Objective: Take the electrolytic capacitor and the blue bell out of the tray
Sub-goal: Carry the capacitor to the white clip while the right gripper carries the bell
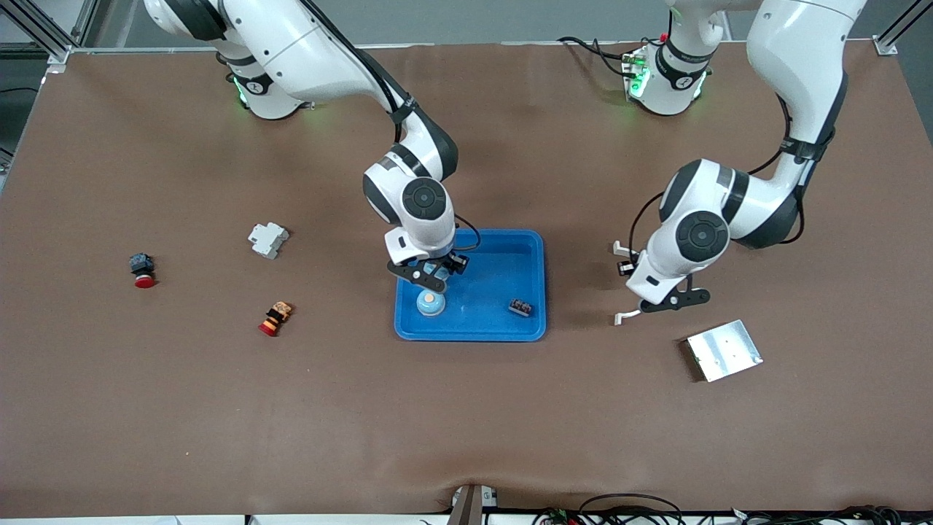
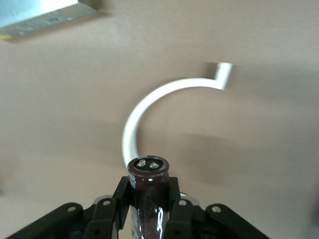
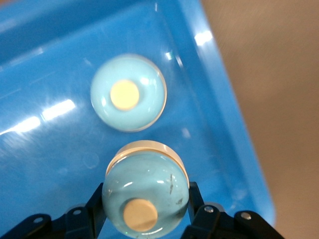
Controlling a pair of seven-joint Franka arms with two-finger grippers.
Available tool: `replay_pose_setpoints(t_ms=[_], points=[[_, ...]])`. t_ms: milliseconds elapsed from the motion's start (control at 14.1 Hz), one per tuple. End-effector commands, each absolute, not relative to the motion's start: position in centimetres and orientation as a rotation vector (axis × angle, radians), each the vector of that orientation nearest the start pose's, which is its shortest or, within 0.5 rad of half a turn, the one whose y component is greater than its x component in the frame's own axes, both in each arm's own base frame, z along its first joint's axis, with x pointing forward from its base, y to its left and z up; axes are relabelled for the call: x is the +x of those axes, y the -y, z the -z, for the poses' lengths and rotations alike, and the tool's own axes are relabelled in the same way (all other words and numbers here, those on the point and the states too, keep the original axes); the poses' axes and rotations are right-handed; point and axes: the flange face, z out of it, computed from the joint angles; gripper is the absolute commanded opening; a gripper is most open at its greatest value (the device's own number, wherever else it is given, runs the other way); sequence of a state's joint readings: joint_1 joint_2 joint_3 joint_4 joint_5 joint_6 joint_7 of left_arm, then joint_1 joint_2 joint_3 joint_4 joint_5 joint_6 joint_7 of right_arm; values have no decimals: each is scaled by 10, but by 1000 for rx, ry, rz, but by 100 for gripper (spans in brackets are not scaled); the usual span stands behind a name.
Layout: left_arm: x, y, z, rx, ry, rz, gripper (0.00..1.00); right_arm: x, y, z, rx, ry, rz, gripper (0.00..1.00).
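Front view shows a brown table [image 1: 219, 408] with a blue tray [image 1: 536, 292] at centre. Right gripper [image 1: 430, 275] grips a bell [image 3: 145, 199], button outward, above another bell [image 1: 431, 303] in the tray. Left gripper [image 1: 660, 302], right of centre, clamps the capacitor [image 2: 148, 191], long axis along its fingers.

No legible text, label, brand or number anywhere; the metal box [image 2: 42, 17] carries a strip of small print along its edge in the left wrist view, too blurred to read; nothing else bears markings.
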State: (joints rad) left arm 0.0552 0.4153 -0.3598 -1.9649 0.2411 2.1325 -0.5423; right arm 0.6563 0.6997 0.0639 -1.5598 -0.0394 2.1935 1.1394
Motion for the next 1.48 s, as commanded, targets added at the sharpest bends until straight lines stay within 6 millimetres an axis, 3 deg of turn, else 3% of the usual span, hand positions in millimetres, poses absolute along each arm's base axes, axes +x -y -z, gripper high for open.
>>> replay_pose_setpoints(t_ms=[0, 283, 424, 636, 1131, 1272, 1414], points=[[563, 133, -258, -2990, 10, -209, 0, 563, -423, -259, -3161, -550, -118, 0], [566, 115, -232, -3012, -103, -106, 0, 604, -337, -313, -3197, -370, -193, 0], [571, 103, -215, -3023, -128, -53, 0, 621, -279, -350, -3203, -270, -232, 0], [570, 97, -204, -3022, -166, -29, 0, 633, -194, -388, -3198, -121, -296, 0], [566, 85, -192, -3026, -186, -7, 0, 581, -19, -390, -3156, 181, -284, 0], [565, 83, -188, -3028, -187, -12, 0, 576, 32, -385, -3132, 280, -255, 0], [564, 82, -188, -3029, -188, -9, 0, 580, 87, -386, -3130, 534, -152, 0]])
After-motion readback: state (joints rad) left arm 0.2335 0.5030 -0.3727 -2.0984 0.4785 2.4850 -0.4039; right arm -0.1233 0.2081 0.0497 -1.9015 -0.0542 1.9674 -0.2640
